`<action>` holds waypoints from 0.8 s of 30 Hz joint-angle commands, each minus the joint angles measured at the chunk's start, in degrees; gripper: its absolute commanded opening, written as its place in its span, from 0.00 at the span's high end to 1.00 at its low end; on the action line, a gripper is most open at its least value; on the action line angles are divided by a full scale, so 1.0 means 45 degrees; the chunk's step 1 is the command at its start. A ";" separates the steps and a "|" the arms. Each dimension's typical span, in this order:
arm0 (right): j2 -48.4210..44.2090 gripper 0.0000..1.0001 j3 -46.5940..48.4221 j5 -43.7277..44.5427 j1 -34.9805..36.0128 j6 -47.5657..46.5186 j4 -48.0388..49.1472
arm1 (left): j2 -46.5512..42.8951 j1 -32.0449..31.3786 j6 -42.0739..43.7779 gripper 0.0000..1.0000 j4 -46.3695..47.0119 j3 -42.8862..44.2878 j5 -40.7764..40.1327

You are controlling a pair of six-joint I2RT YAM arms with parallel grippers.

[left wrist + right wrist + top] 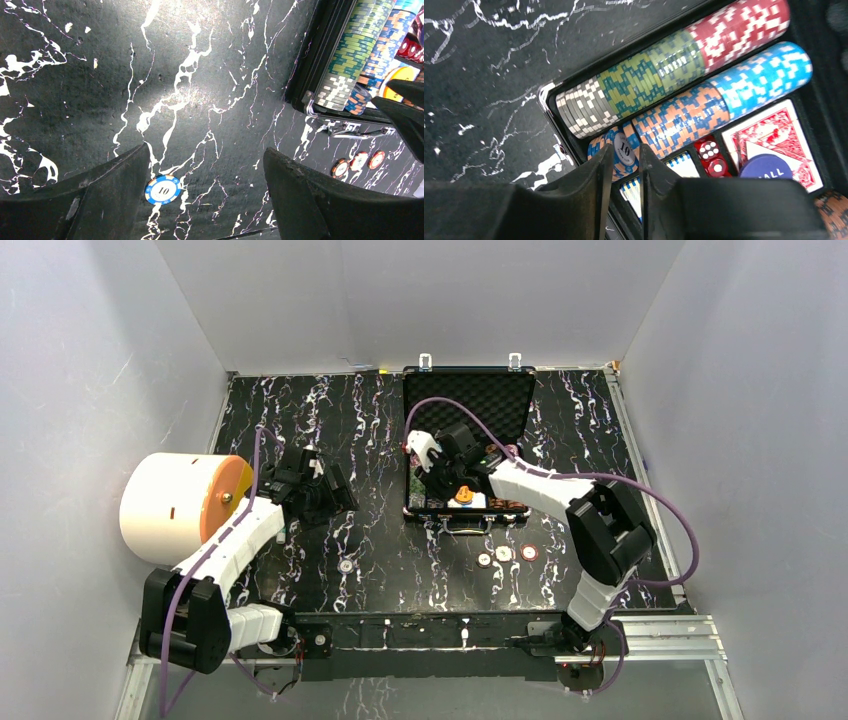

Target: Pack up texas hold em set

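The black briefcase (470, 400) lies open at the back of the table, foam lid up. Rows of poker chips (664, 80) fill its tray, with two red dice (709, 150), a red card deck (774, 132) and a blue round button (766, 167) beside them. My right gripper (625, 150) hovers over the tray's near-left corner, jaws a narrow gap apart. A blue "10" chip (624, 147) leans at the row's end just beyond its tips. My left gripper (207, 155) is wide open above the table. A loose blue chip (162, 190) lies by its left finger.
Three loose orange and red chips (505, 554) lie in front of the briefcase's handle (350, 132). A big white drum with an orange face (180, 505) stands at the left, close to my left arm. White walls enclose the black marbled table (300, 420).
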 commanded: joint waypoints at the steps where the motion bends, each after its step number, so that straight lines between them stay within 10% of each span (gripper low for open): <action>1: -0.0900 0.65 0.0480 0.0621 -0.0027 0.1125 0.0607 | -0.0385 0.0054 0.0001 0.18 -0.0203 -0.0093 0.0028; 24: 0.0669 0.97 0.0982 0.0518 0.0061 0.0778 -0.0524 | -0.0330 0.0057 -0.0146 0.18 -0.0267 -0.0421 0.0181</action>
